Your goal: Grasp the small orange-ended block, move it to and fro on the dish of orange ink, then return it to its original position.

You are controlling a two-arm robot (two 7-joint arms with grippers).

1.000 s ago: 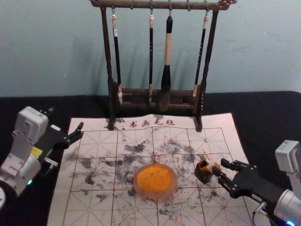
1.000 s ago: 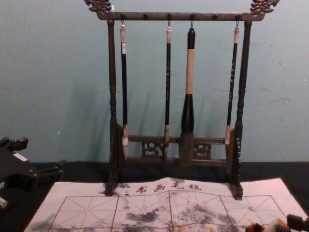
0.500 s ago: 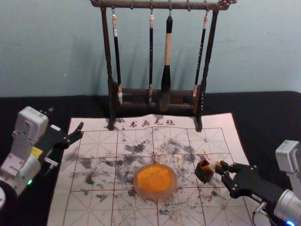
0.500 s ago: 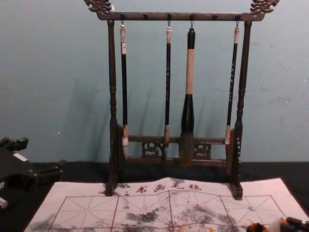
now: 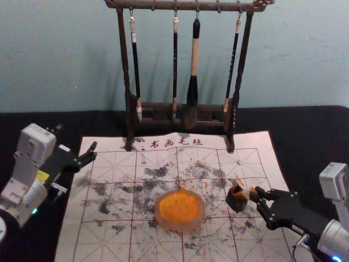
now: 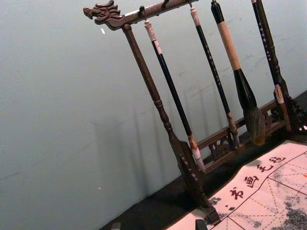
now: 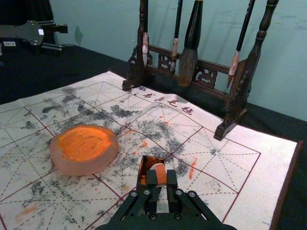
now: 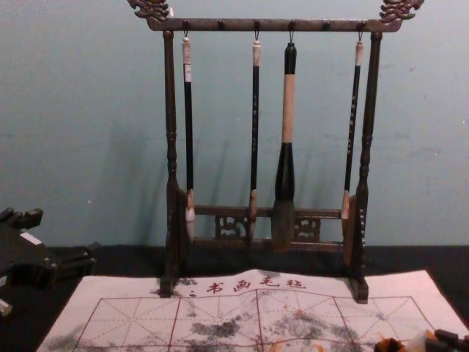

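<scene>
My right gripper (image 5: pixel 257 195) comes in from the right and is shut on the small block (image 5: pixel 247 193), which has a pale body and an orange end. In the right wrist view the block (image 7: pixel 160 174) sits between the fingertips of that gripper (image 7: pixel 161 178), its orange end facing the camera. The block's far part reaches a small dark open box (image 5: pixel 236 198); whether they touch I cannot tell. The round dish of orange ink (image 5: pixel 179 210) lies left of the box on the mat. My left gripper (image 5: pixel 76 142) is parked open at the left; its fingertips edge into the left wrist view.
A dark wooden rack (image 5: pixel 130 117) with several hanging brushes stands behind, its feet on the mat's far edge. The white gridded mat (image 5: pixel 109 240) has black smudges and orange marks. Bare mat lies between dish and box.
The right gripper's fingers have come together on the block since a second ago. The box, the dish and the left arm have kept their places.
</scene>
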